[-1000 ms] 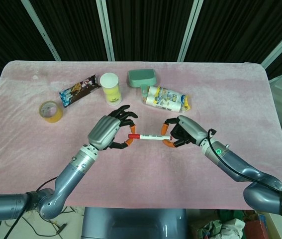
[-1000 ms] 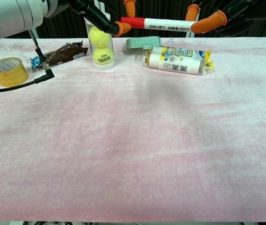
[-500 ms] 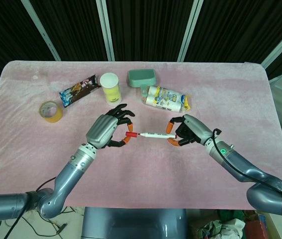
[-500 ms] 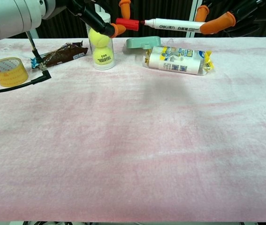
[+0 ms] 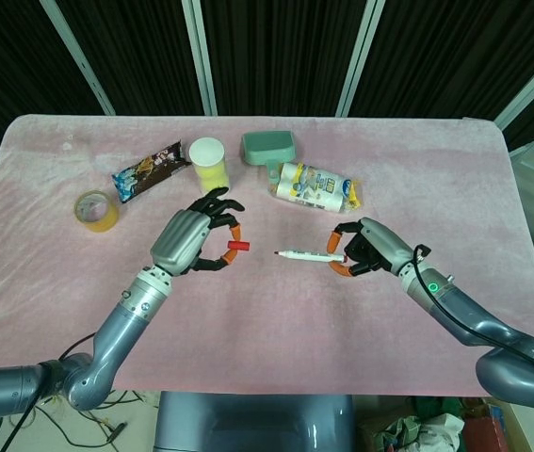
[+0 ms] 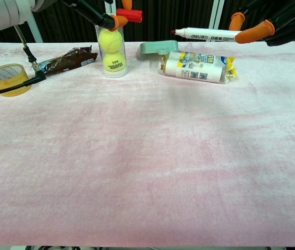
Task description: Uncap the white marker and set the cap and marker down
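Note:
The white marker (image 5: 304, 256) hangs level above the pink table, its red tip bare and pointing left. My right hand (image 5: 365, 250) pinches its right end between orange fingertips (image 6: 251, 34); the chest view shows the marker (image 6: 209, 34) at the top edge. The red cap (image 5: 237, 247) is off and apart from the tip, pinched by my left hand (image 5: 191, 240). In the chest view the cap (image 6: 129, 14) sits at the top, held by the left hand's fingertips (image 6: 117, 21).
On the far half of the table lie a yellow tape roll (image 5: 97, 210), a snack wrapper (image 5: 150, 170), a tube of tennis balls (image 5: 210, 168), a green holder (image 5: 267, 145) and a white packet (image 5: 315, 187). A black cable (image 6: 12, 89) runs by the tape.
The cap came off the marker. My left hand drew it to the left while my right hand carried the marker to the right, opening a gap between them.

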Robot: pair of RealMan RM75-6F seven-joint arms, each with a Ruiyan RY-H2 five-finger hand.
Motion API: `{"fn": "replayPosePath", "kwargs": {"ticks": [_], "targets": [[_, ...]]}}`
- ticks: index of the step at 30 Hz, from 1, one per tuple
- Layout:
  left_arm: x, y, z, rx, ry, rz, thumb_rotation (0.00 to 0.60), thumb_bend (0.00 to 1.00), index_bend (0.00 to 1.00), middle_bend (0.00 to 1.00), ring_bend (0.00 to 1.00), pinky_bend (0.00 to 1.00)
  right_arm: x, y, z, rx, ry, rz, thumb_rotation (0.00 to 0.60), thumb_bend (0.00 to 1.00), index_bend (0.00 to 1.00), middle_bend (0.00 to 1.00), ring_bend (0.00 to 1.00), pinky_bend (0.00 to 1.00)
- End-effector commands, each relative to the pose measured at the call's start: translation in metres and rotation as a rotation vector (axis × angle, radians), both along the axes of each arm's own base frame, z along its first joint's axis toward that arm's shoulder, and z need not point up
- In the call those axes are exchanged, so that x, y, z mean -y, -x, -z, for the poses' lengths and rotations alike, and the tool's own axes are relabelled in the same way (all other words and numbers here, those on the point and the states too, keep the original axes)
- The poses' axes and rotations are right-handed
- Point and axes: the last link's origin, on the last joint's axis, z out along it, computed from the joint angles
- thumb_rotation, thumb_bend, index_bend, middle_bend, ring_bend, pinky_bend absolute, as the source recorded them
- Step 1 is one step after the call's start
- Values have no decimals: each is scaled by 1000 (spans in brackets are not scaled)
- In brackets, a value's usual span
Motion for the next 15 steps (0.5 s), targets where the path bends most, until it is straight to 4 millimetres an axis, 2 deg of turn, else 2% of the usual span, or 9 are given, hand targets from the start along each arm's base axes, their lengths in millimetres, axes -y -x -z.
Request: {"fn": "replayPosePath", "kwargs": {"ticks": [1, 9, 13, 15], "targets": [[6, 12, -2, -29, -7, 2, 600, 482, 578, 247, 52, 176, -1, 5, 1, 1, -1, 11, 600, 461, 872, 1000, 1000, 945], [24, 82, 7, -54, -29, -46, 600, 481, 562, 247, 52, 173, -6, 31, 17, -23, 24, 29, 600, 461, 872, 1000, 1000, 946], [27, 109, 15, -25, -7, -96, 600, 480, 553, 246, 52, 168, -8, 39, 28, -29, 30, 43, 600, 461, 872, 1000, 1000, 945], [28, 116, 17, -29, -3, -108, 600, 476, 548, 246, 51, 165, -9, 41, 31, -35, 29, 46, 600, 461, 872, 1000, 1000, 945]]}}
